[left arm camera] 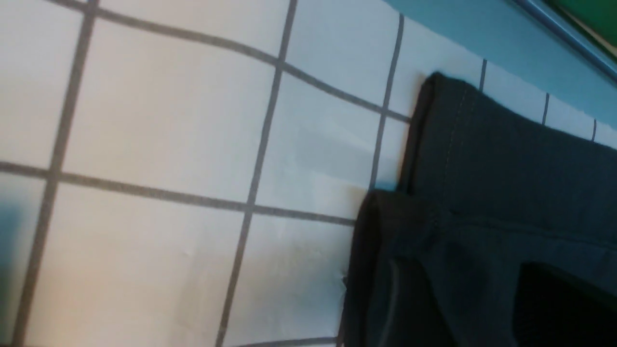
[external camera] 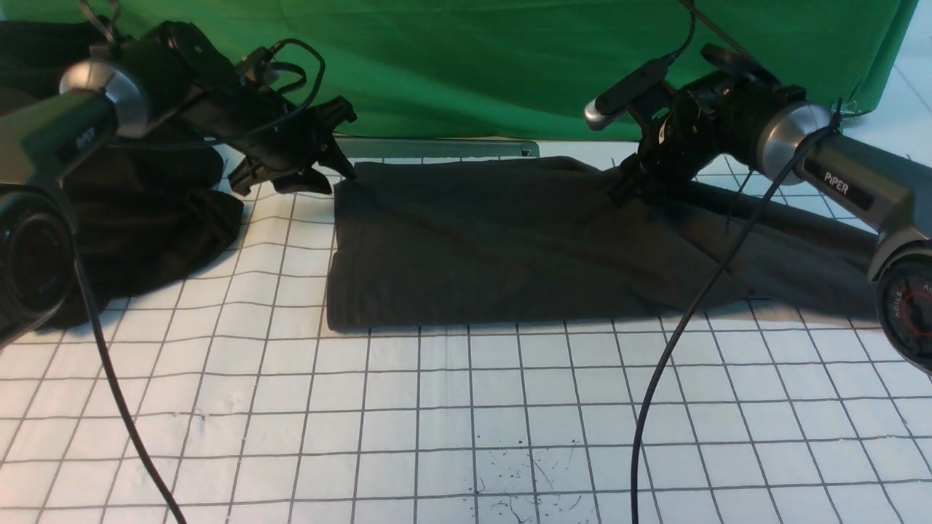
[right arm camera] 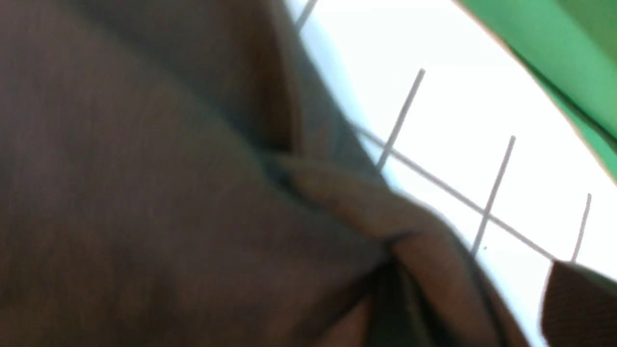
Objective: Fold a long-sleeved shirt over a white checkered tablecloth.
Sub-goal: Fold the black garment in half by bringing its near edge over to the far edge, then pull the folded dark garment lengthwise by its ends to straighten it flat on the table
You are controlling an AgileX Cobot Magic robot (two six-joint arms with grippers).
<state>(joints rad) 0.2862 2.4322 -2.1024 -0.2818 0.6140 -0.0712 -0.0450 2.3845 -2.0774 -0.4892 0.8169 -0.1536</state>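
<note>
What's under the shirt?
The shirt lies on the checkered tablecloth, which shows in front of it and to its left. The cloth beneath is covered, so anything else under there can't be seen.

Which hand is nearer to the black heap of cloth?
Left. The left hand hangs just right of the black heap; the right hand is far off, over the shirt.

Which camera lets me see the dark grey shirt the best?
The front view: nearly the whole folded long-sleeved shirt lies there on the white checkered tablecloth. The left wrist view shows only one stitched corner of it, and the right wrist view only a blurry close-up of its folds.
</note>
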